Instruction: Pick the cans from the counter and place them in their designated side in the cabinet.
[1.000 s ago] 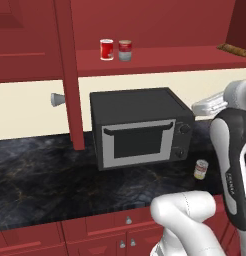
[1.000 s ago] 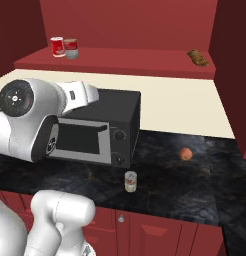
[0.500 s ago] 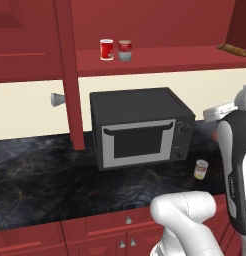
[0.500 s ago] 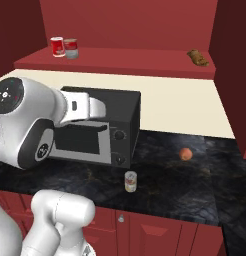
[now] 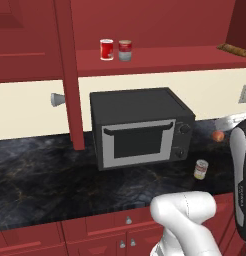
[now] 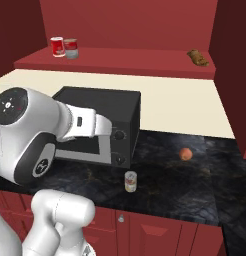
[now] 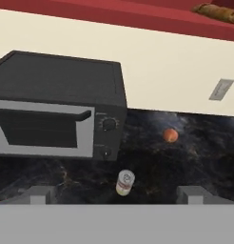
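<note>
On veined marble counter [image 5: 55, 175]: small cylindrical olive-label can [image 5: 200, 169].

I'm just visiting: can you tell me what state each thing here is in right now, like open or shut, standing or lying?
microwave: door shut, on the counter.
yellowish can: upright on the counter, in front of the microwave.
red and grey can: upright on the cabinet shelf.
all-red can: upright beside it.
orange fruit: resting on the counter.
gripper: open, holding nothing.
</note>
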Motion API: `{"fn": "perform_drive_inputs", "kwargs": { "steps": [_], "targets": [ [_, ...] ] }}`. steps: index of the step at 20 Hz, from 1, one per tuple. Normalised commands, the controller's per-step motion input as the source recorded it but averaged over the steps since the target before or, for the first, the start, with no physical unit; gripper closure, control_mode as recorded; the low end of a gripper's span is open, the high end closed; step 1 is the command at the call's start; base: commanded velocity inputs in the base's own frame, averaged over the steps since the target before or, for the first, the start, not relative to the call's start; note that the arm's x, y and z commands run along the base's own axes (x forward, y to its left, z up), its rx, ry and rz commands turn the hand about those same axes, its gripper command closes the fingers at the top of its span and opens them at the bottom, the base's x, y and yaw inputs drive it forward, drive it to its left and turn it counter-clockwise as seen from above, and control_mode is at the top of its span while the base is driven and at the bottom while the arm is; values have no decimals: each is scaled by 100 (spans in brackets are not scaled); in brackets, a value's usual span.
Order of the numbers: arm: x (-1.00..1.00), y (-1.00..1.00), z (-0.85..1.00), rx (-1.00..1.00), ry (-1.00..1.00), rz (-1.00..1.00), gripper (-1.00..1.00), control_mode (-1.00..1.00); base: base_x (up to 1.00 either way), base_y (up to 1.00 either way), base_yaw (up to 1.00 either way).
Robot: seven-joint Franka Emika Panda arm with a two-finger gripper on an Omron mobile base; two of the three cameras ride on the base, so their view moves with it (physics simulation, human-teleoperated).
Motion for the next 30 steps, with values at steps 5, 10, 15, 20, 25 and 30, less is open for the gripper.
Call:
{"fn": "perform_drive_inputs", "kwargs": {
  "steps": [5,10,15,20,25,30],
  "targets": [
    [-16,-13,-27,2,2,-7,-100,-100,0,0,0],
    [-5,-11,-21,3,6,-7,-100,-100,0,0,0],
    [0,-12,-10,4,13,-4,-100,-100,0,0,0],
    [0,-5,-15,3,7,-2,-100,-100,0,0,0],
    [0,0,-20,2,4,-2,-100,-100,0,0,0],
    [-1,0,-23,2,2,-2,-100,-100,0,0,0]
  ]
}}
